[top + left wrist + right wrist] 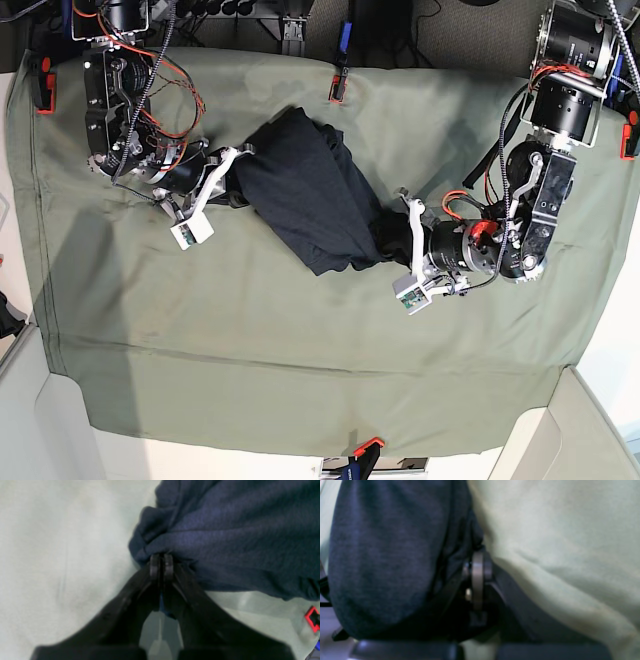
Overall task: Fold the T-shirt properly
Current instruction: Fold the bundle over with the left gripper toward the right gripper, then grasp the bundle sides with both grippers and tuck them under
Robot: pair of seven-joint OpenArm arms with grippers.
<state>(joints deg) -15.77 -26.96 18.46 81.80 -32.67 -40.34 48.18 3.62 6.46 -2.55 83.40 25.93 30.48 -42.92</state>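
The T-shirt (310,195) lies bunched mid-surface, nearer the far edge, its long axis running between both arms. Left end effector (161,563) and right end effector (477,572) each pinch an opposite end.

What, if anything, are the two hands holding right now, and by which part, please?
Both hold the T-shirt: the left hand pinches a bunched edge at one end, the right hand a fold at the opposite end.
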